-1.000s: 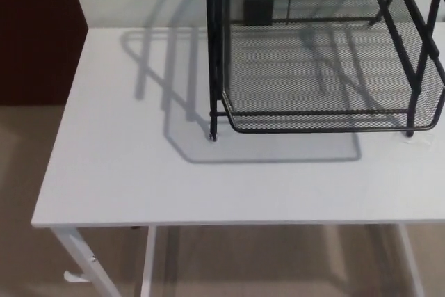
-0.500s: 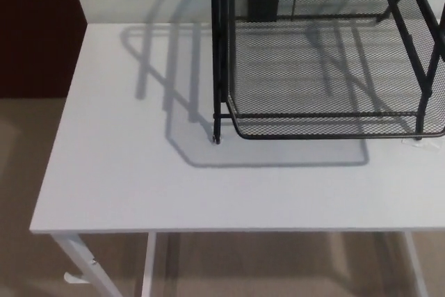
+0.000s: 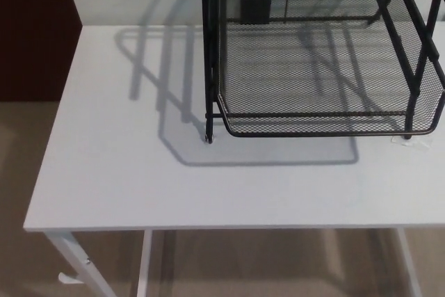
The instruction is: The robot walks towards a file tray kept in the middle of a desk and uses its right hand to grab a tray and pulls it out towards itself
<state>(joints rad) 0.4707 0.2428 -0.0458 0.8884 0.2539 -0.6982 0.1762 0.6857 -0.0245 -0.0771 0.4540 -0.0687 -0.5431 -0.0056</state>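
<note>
A black wire-mesh file tray (image 3: pixel 323 67) stands on the white desk (image 3: pixel 139 172), toward the back and right of the head view. Its lowest tray has a rounded front rim (image 3: pixel 320 132) facing me, held in an upright black frame whose left front post (image 3: pixel 211 53) rests on the desk. The upper tiers run out of the top of the picture. Neither of my hands shows in this view.
The desk's front edge (image 3: pixel 229 228) crosses the lower picture, with white legs (image 3: pixel 76 262) below it over a beige floor. A dark red panel (image 3: pixel 31 29) stands at the far left beside a pale wall. The rack casts a shadow (image 3: pixel 174 95) to its left.
The whole picture has shifted slightly as the camera moved; the desk and file tray sit a little differently in frame. Nothing on the desk itself has moved.
</note>
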